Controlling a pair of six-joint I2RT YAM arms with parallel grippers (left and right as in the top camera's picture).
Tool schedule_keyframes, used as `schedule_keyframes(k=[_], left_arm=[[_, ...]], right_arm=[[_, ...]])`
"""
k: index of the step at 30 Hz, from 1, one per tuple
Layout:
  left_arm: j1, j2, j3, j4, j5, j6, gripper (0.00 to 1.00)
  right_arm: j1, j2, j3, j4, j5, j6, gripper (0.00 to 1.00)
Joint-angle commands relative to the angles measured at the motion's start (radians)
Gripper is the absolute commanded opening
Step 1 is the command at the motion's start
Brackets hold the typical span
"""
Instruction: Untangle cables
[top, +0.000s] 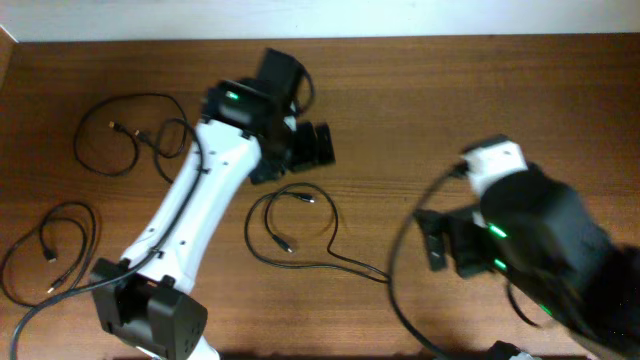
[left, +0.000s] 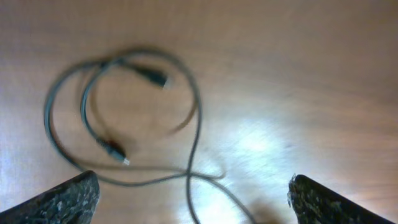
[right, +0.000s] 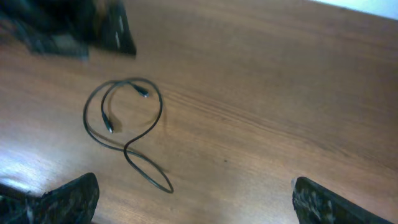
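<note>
Three cables lie apart on the wooden table. The middle cable loops at the centre, and its tail runs right toward the right gripper, whose fingers stand wide and empty. The left gripper hovers just beyond the loop, its fingers wide too, holding nothing. The left arm crosses between that loop and the far-left cable and near-left cable.

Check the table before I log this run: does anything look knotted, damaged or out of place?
Nothing stands out. The upper-left cable, lower-left cable and centre cable lie apart on the table in loose loops. The left gripper and right gripper are open, holding nothing.
</note>
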Motion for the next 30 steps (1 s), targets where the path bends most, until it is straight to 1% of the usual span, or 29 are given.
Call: schedule_keyframes(k=[1,3,5,7,9,10,12,16,18,20,24,26,28,29,30], left_arm=[[-0.072,-0.014,-0.157,-0.008,-0.094,-0.198,0.99],[-0.1,-0.014,-0.263,-0.004,-0.08,-0.428,0.99],[-0.121,-0.014,-0.355,0.021,-0.037,-0.63,0.99],[-0.141,-0.014,-0.447,0.092,-0.003,-0.732,0.99],[-0.161,-0.014,-0.52,0.196,-0.001,-0.732,0.99],[-0.174,-0.014,-0.552,0.242,0.024,-0.732,0.99],[-0.197,-0.014,-0.586,0.309,0.064,-0.731,0.99],[-0.243,-0.014,-0.624,0.408,0.051,-0.732,0.99],[-0.263,-0.013,-0.636,0.432,0.026,-0.732,0.99],[-0.274,-0.013,-0.64,0.435,-0.033,-0.732,0.99],[-0.276,-0.008,-0.666,0.438,-0.046,-0.732,1.0],[-0.275,-0.005,-0.682,0.439,-0.052,-0.733,0.95],[-0.275,-0.004,-0.699,0.446,-0.093,-0.733,0.94],[-0.275,-0.004,-0.703,0.447,-0.122,-0.733,0.9],[-0.275,-0.004,-0.705,0.452,-0.146,-0.733,0.84]], right_arm=[[-0.003,-0.076,0.005,-0.043,0.037,0.027,0.98],[-0.003,-0.125,0.005,-0.059,0.036,0.027,0.99],[-0.003,-0.151,0.005,-0.066,0.029,0.034,0.99],[-0.003,-0.165,0.005,-0.08,0.03,0.053,0.99],[-0.003,-0.165,0.003,-0.092,0.03,0.053,0.98],[-0.003,-0.165,-0.003,-0.095,0.03,0.053,0.99],[-0.003,-0.165,-0.02,-0.098,0.03,0.053,0.99],[-0.003,-0.164,-0.045,-0.109,0.03,0.053,0.99],[-0.003,-0.164,-0.046,-0.114,0.03,0.053,0.99],[-0.003,-0.164,-0.046,-0.115,0.03,0.053,0.99],[-0.003,-0.164,-0.046,-0.119,0.03,0.053,0.99],[-0.003,-0.164,-0.046,-0.131,0.03,0.053,0.99],[-0.003,-0.164,-0.046,-0.144,0.03,0.053,0.98],[-0.003,-0.164,-0.046,-0.149,0.03,0.053,0.99],[-0.003,-0.164,-0.046,-0.151,0.03,0.053,0.99]])
